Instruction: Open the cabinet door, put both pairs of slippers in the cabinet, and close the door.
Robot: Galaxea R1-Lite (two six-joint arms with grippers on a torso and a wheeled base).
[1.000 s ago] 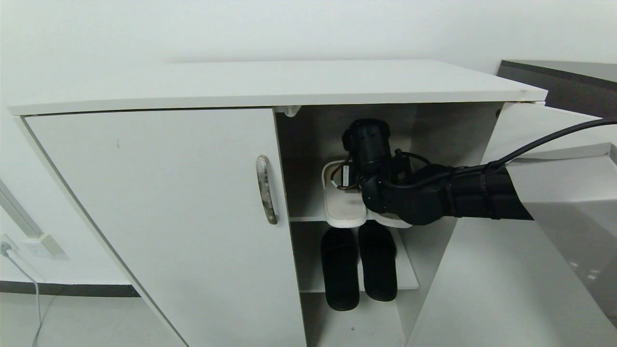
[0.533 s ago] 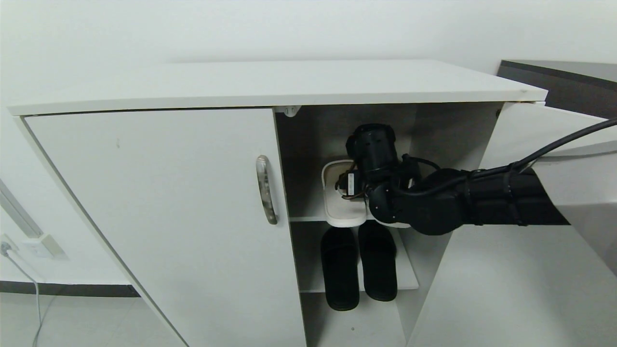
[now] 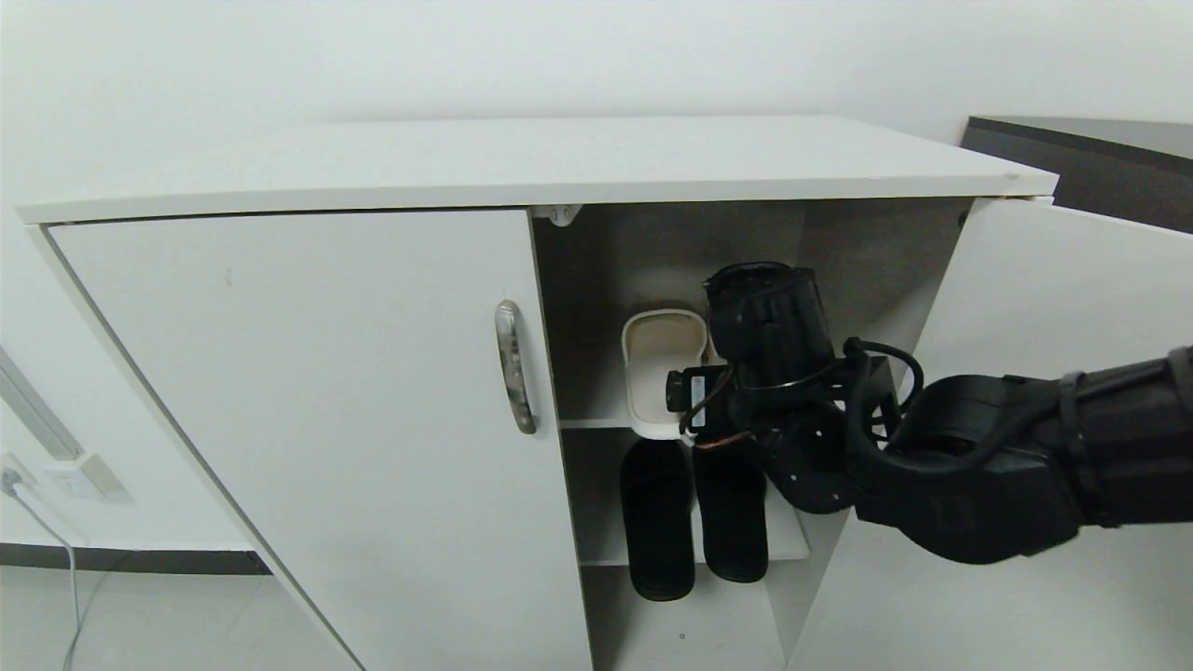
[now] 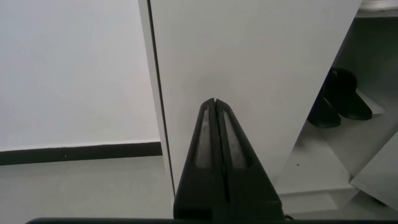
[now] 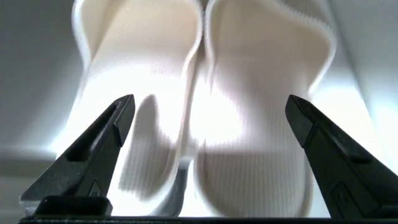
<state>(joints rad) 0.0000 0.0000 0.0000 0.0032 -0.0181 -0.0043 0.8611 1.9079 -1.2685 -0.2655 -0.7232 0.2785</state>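
White laminate cabinet [image 3: 559,158], two doors. Left door [image 3: 308,401] closed, metal handle [image 3: 514,365] at its right edge; right door [image 3: 1025,280] swung open toward the near right.

Right compartment, two shelves:
- Upper shelf [image 3: 592,422]: white slippers [image 5: 205,93], pair side by side and touching, near ends just over the shelf's front edge.
- Lower shelf [image 3: 601,550]: black slippers [image 3: 694,522], pair side by side, near ends overhanging the front edge.

Right gripper [image 5: 209,102]: at the mouth of the compartment, level with the upper shelf, just in front of the white pair. Jaws spread wide, one tip to either side of the pair, holding nothing, with no visible contact.

Left gripper [image 4: 214,102]: low, near the closed left door, pointing at its face. Jaws pressed together, empty.

Wall socket [image 3: 79,475] with cable, low on the wall to the far left of the cabinet.
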